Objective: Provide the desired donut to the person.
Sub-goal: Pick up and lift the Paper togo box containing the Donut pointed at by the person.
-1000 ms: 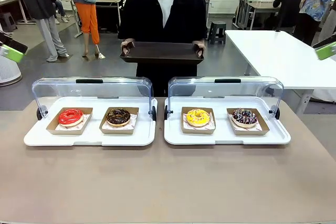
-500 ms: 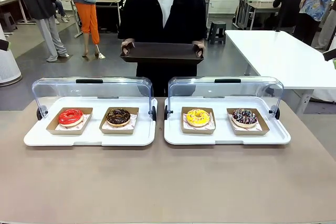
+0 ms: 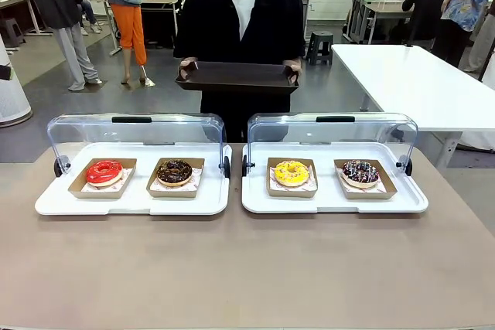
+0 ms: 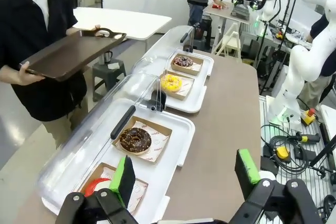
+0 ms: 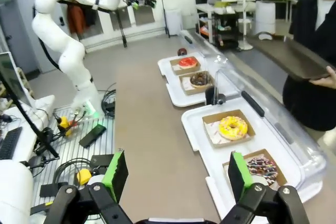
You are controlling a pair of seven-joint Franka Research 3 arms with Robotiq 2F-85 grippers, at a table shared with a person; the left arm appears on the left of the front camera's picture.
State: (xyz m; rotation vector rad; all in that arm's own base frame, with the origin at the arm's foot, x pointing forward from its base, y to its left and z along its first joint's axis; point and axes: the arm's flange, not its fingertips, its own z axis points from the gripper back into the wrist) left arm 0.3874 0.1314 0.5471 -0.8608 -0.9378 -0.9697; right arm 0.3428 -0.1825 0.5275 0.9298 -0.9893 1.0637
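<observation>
Four donuts sit in cardboard trays: red (image 3: 104, 171), chocolate (image 3: 174, 171), yellow (image 3: 291, 172) and sprinkled chocolate (image 3: 360, 172). The person (image 3: 240, 13) stands at the far side holding a dark tray (image 3: 238, 76) in both hands; nothing marks one donut as the desired one. My left gripper (image 4: 185, 174) hangs open and empty above the table's left end, off to the left of the red donut (image 4: 97, 186) and the chocolate one (image 4: 135, 139). My right gripper (image 5: 177, 176) is open and empty above the right end, near the yellow donut (image 5: 232, 127) and the sprinkled one (image 5: 265, 167).
The donuts lie in two white serving trays (image 3: 131, 202) (image 3: 332, 205) whose clear lids (image 3: 135, 130) are swung up at the back. Bare table lies in front of the trays. A white table (image 3: 410, 75) stands at the back right, with people farther off.
Both grippers' green-padded tips, seen at the left and right edges of the front view a second ago, have drawn out of that view. The donuts and the person's tray are as before.
</observation>
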